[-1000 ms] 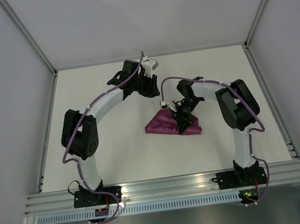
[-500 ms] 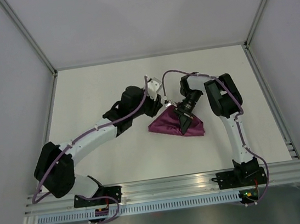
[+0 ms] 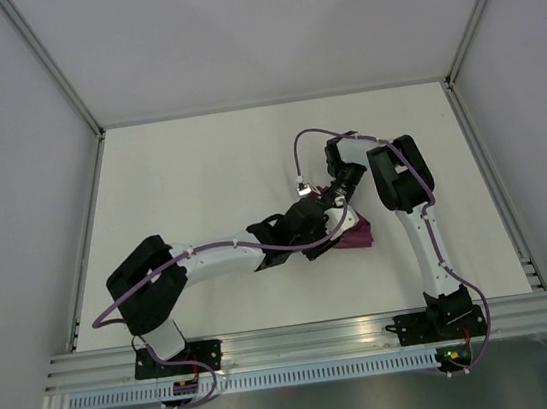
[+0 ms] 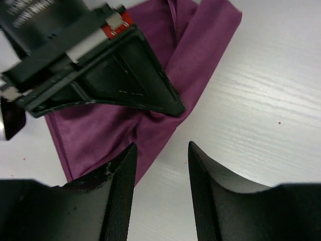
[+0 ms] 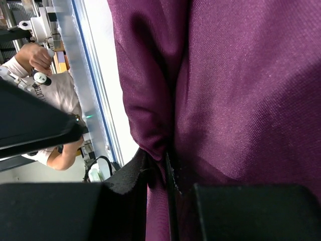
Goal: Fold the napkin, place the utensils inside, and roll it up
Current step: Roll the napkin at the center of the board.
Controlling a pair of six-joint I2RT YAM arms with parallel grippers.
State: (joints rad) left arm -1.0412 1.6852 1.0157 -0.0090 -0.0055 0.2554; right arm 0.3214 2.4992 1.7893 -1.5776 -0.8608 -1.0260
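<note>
– The napkin [image 4: 200,45], where is it?

– On the white bench [image 4: 266,125], right of the middle in the overhead view. It is not spread flat. It lies as a bunched, folded strip of plum cloth running slantwise, with deep creases along its length.

– And the right hand [image 5: 158,163]?

– Clenched on the cloth. Its own camera shows a ridge of fabric drawn down into the narrow slit between the two black fingers [image 5: 125,201], and purple fills most of the rest of that view. From the left wrist, the same hand is a black wedge lying across the middle of the strip, its tip down on the fabric.

– The left hand [image 4: 160,150]?

– Released. Its fingers stand apart with nothing between them, at one long edge of the strip. One fingertip is over the cloth, the other over bare bench. Whether they touch the fabric I can't tell.

– How do the arms lie?

– The left arm [image 3: 220,257] stretches low across the bench from its base to the napkin. The right arm [image 3: 409,197] rises from its base, bends, and comes down on the napkin from the far side. The two hands are just beside one another.
</note>
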